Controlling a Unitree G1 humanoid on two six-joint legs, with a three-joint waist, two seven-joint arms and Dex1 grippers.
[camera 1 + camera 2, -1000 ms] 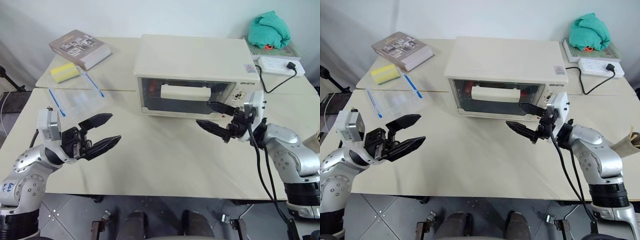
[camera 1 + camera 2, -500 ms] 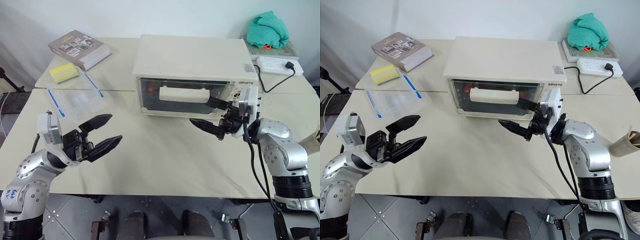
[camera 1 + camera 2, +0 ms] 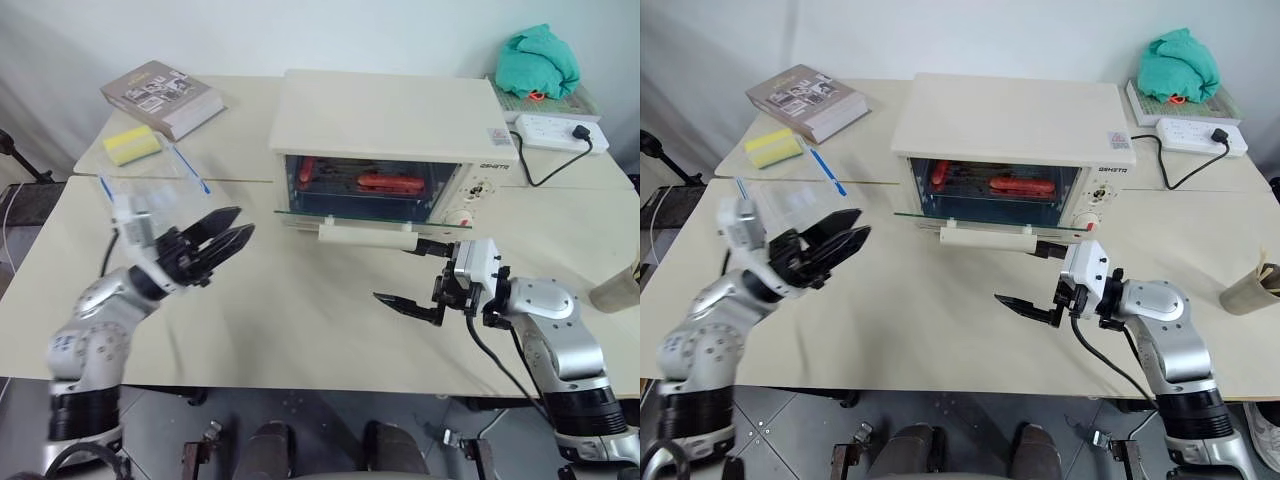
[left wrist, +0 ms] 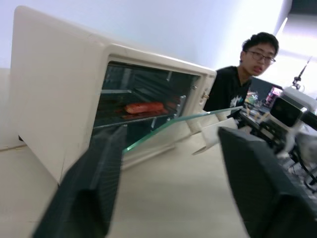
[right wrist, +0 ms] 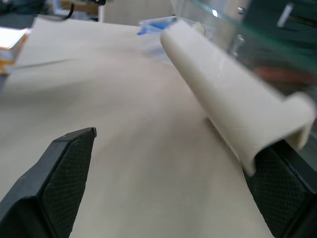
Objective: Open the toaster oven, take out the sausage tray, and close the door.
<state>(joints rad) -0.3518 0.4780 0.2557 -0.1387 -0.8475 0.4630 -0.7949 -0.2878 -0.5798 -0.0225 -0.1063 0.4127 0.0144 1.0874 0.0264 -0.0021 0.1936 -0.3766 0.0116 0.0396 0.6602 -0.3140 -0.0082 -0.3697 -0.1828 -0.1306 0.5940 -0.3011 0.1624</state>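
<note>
I've pulled the door (image 3: 355, 222) partway down; my right gripper (image 3: 412, 270) stays spread wide at its handle, left gripper (image 3: 226, 232) narrowing, empty. The sausage tray (image 3: 365, 185) sits exposed inside the toaster oven (image 3: 390, 115), reachable.

The door (image 3: 362, 214) of the toaster oven (image 3: 395, 145) is now hanging partway open and tilted near centre frame, where it was shut a second ago. The right gripper (image 3: 412, 272) is dropping lower and pulling back toward the bottom right, one finger under the handle (image 3: 365, 236). The left gripper (image 3: 222, 240) is reaching inward from the left, its fingers narrowing.
</note>
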